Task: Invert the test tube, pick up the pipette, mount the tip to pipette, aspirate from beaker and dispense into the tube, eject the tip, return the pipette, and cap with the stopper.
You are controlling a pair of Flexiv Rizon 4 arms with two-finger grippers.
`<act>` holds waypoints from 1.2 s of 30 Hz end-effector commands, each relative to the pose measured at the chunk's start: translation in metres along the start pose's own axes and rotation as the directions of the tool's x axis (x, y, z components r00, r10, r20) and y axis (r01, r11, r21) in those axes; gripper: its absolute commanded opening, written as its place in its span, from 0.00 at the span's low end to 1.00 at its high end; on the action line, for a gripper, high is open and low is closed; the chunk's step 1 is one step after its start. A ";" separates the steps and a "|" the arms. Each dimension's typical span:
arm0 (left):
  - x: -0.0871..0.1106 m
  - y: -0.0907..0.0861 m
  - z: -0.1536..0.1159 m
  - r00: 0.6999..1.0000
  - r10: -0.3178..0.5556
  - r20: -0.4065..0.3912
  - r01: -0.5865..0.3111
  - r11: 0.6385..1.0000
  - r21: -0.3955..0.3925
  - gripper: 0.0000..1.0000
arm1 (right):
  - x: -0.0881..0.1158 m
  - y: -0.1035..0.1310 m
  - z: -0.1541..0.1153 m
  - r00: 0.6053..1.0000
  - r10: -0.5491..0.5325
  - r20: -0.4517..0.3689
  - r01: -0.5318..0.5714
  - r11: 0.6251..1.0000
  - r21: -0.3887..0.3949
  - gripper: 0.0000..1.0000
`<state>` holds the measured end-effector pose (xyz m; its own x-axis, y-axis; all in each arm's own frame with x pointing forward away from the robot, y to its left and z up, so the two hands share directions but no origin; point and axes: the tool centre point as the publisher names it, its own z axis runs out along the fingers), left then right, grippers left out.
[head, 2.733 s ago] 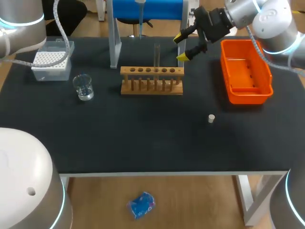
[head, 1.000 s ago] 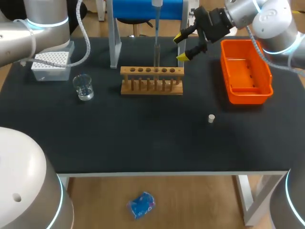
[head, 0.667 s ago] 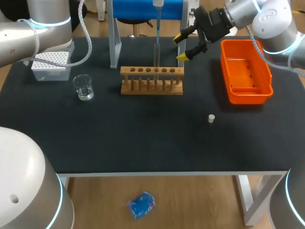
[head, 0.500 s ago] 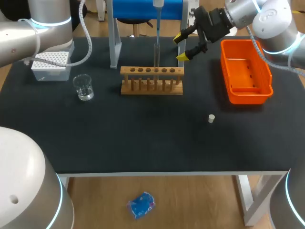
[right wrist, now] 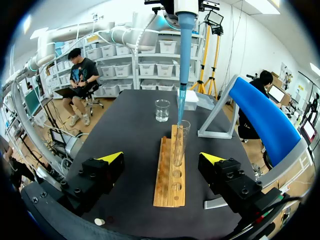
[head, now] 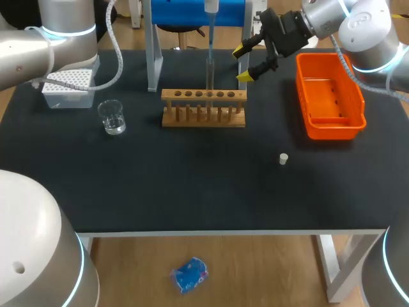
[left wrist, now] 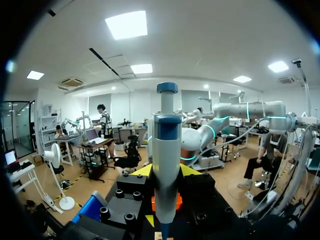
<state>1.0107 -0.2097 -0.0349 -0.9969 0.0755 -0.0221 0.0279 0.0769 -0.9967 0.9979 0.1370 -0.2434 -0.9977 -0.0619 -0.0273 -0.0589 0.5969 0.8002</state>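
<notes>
Glass test tube [head: 209, 73] stands upright in a hole right of the middle of the wooden rack [head: 203, 107]. It is the only tube we count there. Directly above it hangs the one pipette [head: 210, 25], and in the right wrist view its blue tip [right wrist: 181, 100] comes down to the tube's mouth; whether the point is inside the glass we cannot tell. Our left gripper [left wrist: 166, 172] is clamped on the pipette body, one yellow finger on each side.

We judge the step to be dispensing into the tube. To do it well, we should keep the pipette plumb over the rack, centre the tip in the mouth and lower it just inside. It should not lean on the glass and tilt the tube. After emptying it, we should lift straight up.

Our right gripper [head: 241, 64] hovers behind the rack's right end, its fingers spread wide and holding nothing.

Left of the rack sits one beaker [head: 113, 118], and further left and behind, one tip box [head: 68, 83]. Right of the rack is one orange bin [head: 333, 132]. In front of the rack and to its right lies one stopper [head: 283, 158], well apart.
</notes>
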 end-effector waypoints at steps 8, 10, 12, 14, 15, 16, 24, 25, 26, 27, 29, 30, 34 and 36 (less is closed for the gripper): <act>0.000 0.003 0.006 1.000 -0.017 -0.017 0.017 1.000 0.015 0.00 | -0.001 0.000 -0.001 1.000 0.000 -0.003 0.000 1.000 0.001 1.00; 0.000 0.003 0.007 1.000 -0.017 -0.018 0.018 1.000 0.023 0.00 | -0.001 0.000 -0.001 1.000 0.000 -0.003 0.000 1.000 0.001 1.00; -0.001 0.003 0.007 1.000 -0.017 -0.019 0.017 1.000 0.026 0.00 | -0.001 0.000 -0.001 1.000 0.000 -0.003 0.000 1.000 0.001 1.00; -0.001 0.004 0.008 1.000 -0.016 -0.020 0.017 0.999 0.032 0.00 | -0.001 0.000 -0.001 1.000 0.000 -0.003 0.000 1.000 0.001 1.00; -0.002 0.004 0.009 1.000 -0.016 -0.021 0.016 0.999 0.033 0.00 | -0.001 0.000 -0.001 1.000 0.000 -0.003 0.000 1.000 0.001 1.00; -0.002 0.004 0.009 1.000 -0.015 -0.021 0.016 0.999 0.034 0.00 | -0.001 0.000 -0.001 1.000 0.000 -0.003 0.000 1.000 0.001 1.00; -0.005 0.005 0.010 1.000 -0.010 -0.020 0.010 0.999 0.041 0.00 | -0.001 0.000 -0.001 1.000 0.000 -0.003 0.000 1.000 0.001 1.00; -0.006 0.005 0.010 1.000 -0.008 -0.018 0.009 0.999 0.041 0.00 | -0.001 0.000 -0.001 1.000 0.000 -0.003 0.000 1.000 0.001 1.00; -0.006 0.005 0.010 1.000 -0.008 -0.018 0.009 0.999 0.044 0.00 | -0.001 0.000 -0.001 1.000 0.000 -0.003 0.000 1.000 0.001 1.00; -0.007 0.006 0.010 1.000 -0.006 -0.014 0.006 0.999 0.045 0.00 | -0.001 0.000 -0.001 1.000 0.000 -0.003 0.000 1.000 0.001 1.00; -0.008 0.006 0.009 1.000 -0.005 -0.013 0.005 0.999 0.047 0.00 | -0.001 0.000 -0.001 1.000 0.000 -0.003 0.000 1.000 0.001 1.00; -0.008 0.006 0.009 1.000 -0.002 -0.011 0.002 0.999 0.047 0.00 | -0.001 0.000 -0.001 1.000 0.000 -0.003 0.000 1.000 0.001 1.00; -0.009 0.006 0.009 1.000 0.006 -0.005 -0.006 0.999 0.046 0.00 | -0.001 0.000 -0.001 1.000 0.000 -0.003 0.000 1.000 0.001 1.00; -0.010 0.007 0.009 1.000 0.009 0.002 -0.009 0.999 0.041 0.00 | -0.001 0.000 -0.001 1.000 0.000 -0.003 0.000 1.000 0.001 1.00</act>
<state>1.0194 -0.2183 -0.0419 -0.9966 0.0768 -0.0288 0.0314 0.0337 -0.9989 0.9979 0.1370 -0.2434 -0.9977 -0.0618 -0.0273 -0.0589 0.5969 0.8002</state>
